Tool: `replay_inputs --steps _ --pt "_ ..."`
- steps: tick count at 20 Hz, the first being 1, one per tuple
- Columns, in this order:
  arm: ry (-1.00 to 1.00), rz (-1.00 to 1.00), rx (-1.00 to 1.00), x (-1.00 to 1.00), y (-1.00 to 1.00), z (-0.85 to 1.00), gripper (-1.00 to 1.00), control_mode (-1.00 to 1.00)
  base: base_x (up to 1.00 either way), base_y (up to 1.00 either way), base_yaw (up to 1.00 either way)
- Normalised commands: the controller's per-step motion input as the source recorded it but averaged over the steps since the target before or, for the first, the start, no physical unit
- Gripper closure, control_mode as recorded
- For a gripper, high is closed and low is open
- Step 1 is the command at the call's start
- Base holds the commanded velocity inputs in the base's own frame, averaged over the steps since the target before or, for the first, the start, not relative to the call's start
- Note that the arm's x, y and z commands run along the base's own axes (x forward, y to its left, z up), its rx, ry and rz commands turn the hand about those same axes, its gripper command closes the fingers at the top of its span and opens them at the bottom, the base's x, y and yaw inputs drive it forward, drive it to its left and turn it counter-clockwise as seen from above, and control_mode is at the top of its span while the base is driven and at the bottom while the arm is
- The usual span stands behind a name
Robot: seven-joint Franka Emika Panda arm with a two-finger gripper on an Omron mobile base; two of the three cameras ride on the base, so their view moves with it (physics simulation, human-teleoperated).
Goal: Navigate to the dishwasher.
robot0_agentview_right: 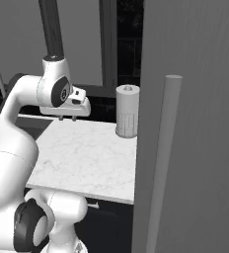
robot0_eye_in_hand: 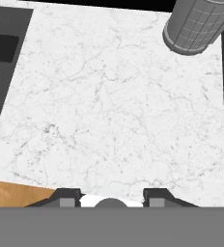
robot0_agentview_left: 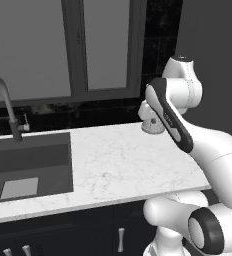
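Hovering over the marble counter [robot0_agentview_left: 123, 160], my gripper [robot0_agentview_right: 67, 118] has fingers spread apart, holding nothing. Sink [robot0_agentview_left: 33, 162] lies left; a grey cylinder [robot0_agentview_right: 127, 110] stands at back right.

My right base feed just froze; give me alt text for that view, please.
The white robot arm holds its gripper above a white marble countertop, nothing between its jaws. A ribbed grey cylinder stands upright at the counter's back, and a tall grey panel with a vertical bar handle fills the right side.
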Motion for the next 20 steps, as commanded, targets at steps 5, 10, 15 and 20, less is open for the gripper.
replay_inputs --steps 5,10,15,20 --pt "0.00 0.00 0.00 0.00 0.00 0.00 -1.00 1.00 0.00 0.00 0.00" --pt "0.00 0.00 0.00 0.00 0.00 0.00 -1.00 1.00 0.00 0.00 0.00" --pt "0.00 0.00 0.00 0.00 0.00 0.00 -1.00 1.00 0.00 0.00 0.00" --pt "0.00 0.00 0.00 0.00 0.00 0.00 -1.00 1.00 -0.14 0.01 0.00"
